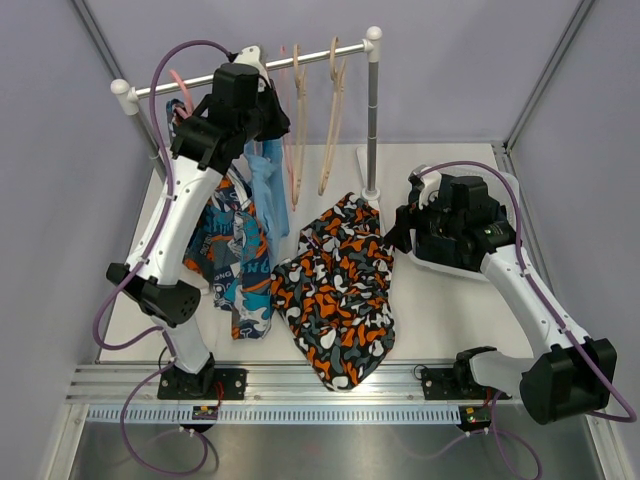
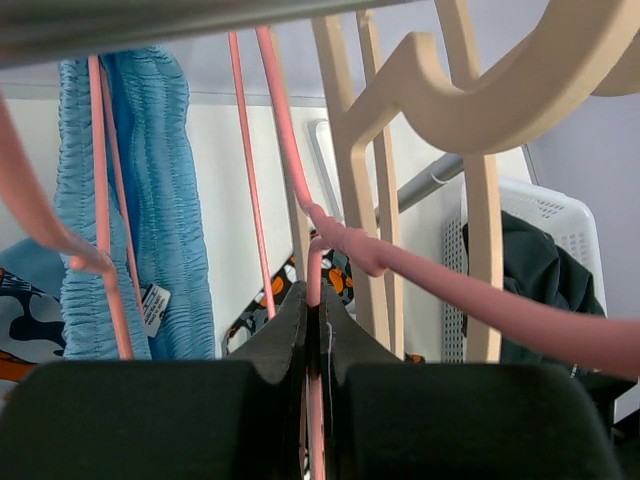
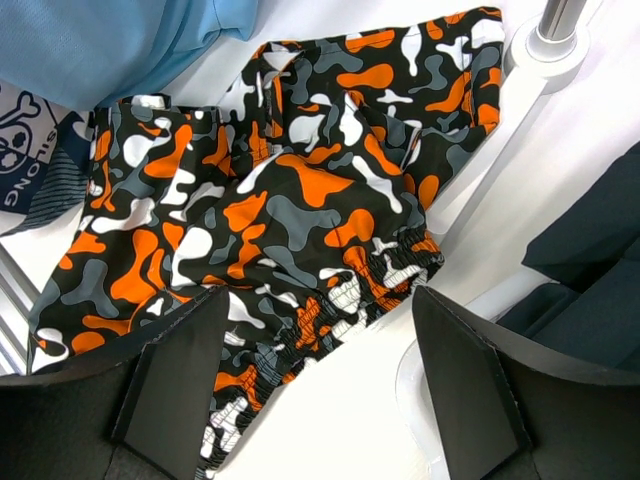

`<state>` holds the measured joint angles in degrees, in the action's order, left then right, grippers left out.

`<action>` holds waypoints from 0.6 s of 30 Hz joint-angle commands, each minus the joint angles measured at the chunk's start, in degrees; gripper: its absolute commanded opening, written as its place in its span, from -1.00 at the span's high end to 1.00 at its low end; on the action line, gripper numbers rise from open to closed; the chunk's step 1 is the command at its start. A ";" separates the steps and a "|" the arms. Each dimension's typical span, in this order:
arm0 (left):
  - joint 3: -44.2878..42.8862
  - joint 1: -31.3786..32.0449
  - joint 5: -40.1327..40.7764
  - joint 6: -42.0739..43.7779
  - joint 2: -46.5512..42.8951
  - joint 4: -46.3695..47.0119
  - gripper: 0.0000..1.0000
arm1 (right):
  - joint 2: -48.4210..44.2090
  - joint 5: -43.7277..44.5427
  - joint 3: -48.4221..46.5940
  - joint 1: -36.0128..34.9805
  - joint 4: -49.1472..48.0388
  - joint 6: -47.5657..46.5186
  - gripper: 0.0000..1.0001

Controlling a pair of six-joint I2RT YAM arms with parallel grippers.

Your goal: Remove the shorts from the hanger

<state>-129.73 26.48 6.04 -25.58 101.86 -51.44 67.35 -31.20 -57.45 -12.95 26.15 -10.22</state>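
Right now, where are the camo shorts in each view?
Top: camo shorts flat on table, centre, by the rack pole.
Left wrist: small patch low, between hangers; pole upper right of it.
Right wrist: fills centre; pole base top right.
Shared landmark: the rack pole.

The camouflage shorts point(image 3: 300, 200) are made of soft, matt cloth. The rail point(image 1: 315, 52) is finished in smooth metal, the pink hanger point(image 2: 470, 292) in glossy plastic.

From above and behind the arm bases point(image 1: 200, 382), the top camera takes in the whole table point(image 1: 440, 310). The left wrist camera sits tight against the pink hanger point(image 2: 450, 288). The right wrist camera looks closely down on the camouflage shorts point(image 3: 300, 190), also central from above.
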 commanded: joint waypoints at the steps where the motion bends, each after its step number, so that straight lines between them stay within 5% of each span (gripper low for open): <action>1: -2.45 -1.34 0.46 -2.01 0.34 3.37 1.00 | -1.35 -1.85 -0.12 0.56 -2.42 0.46 -0.65; 18: -1.05 -3.45 -3.23 -1.84 2.99 1.70 0.97 | -2.49 -3.95 0.06 0.64 -0.93 -0.77 -0.65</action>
<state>-130.45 23.07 5.13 -27.70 105.19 -51.46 65.84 -32.73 -56.93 -12.82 26.24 -10.13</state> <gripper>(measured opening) 0.034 0.826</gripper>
